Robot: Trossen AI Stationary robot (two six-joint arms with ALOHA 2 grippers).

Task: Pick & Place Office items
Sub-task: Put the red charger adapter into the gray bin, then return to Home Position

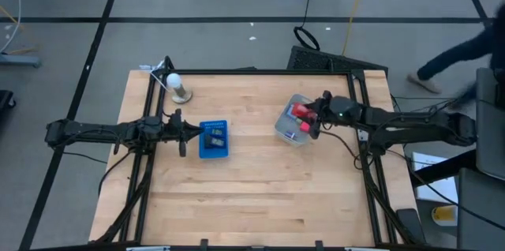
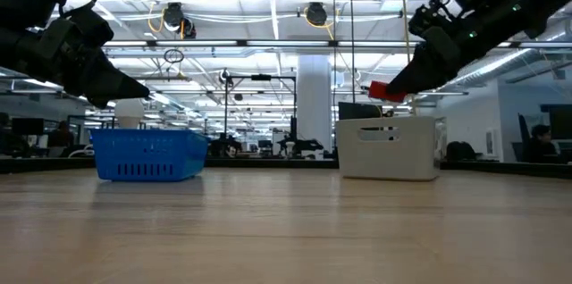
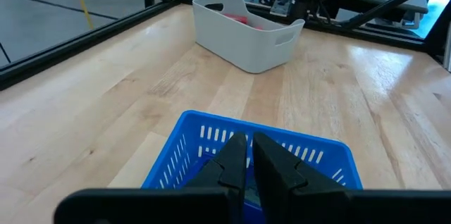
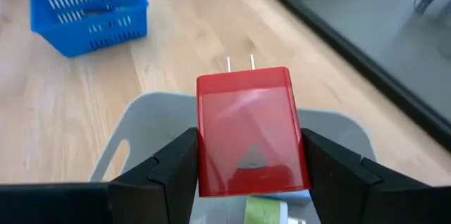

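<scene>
Right tool gripping red blocky plug-pronged charger above grey plastic tub; shallow side pinch risking slip; left tool hanging closed, empty.

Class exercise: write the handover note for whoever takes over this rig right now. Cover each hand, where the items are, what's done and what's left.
Right hand: shut on a red plug block, lifted above the grey tub.
Left hand: shut, empty, hovering at the blue basket.
Items: more red pieces lie in the tub; the basket holds dark pieces, too small to identify.
Done: red block picked.
Left: place it, likely in the tub, then move the rest.
</scene>
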